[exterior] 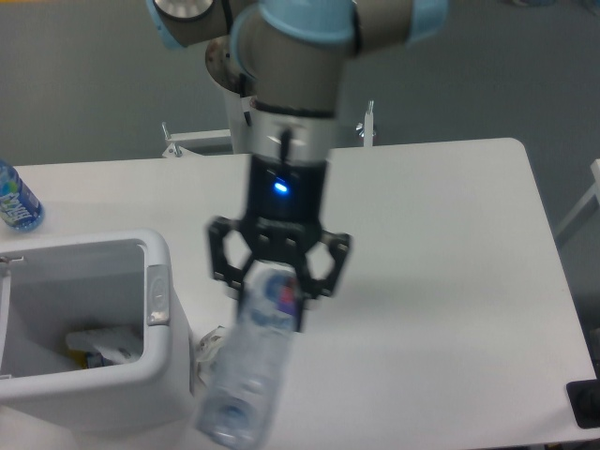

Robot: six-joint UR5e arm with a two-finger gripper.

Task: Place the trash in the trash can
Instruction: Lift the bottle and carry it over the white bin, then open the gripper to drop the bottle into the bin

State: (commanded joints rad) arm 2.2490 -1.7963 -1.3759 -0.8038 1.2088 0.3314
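We see the arm (291, 56) coming down from the top centre of the frame, its wrist tilted well away from straight down, a blue light lit on the black wrist section. The gripper (277, 281) sits in the middle of the frame, close to the camera and looming large, its black fingers (225, 262) splayed to either side of the bottle's upper end. It is clenched around the clear plastic bottle (246, 375) near the labelled part, where we make out red and blue marks. The bottle hangs below the gripper, tilted so its lower end points toward the bottom left of the frame; it is blurred, and we cannot tell which end carries the cap. It is lifted clear of the table, just right of the trash can.

The trash can (84, 328) fills the lower left, white and boxy with a grey oval latch (157, 292) on its right rim. Some pale litter (98, 345) lies inside at the bottom. The crumpled white wrapper (208, 345) lies on the table just beside the can's right wall, largely hidden behind the bottle.

At the far left edge a bluish bottle (14, 199) with a blue-and-white label stands on the table, well apart from the rest.
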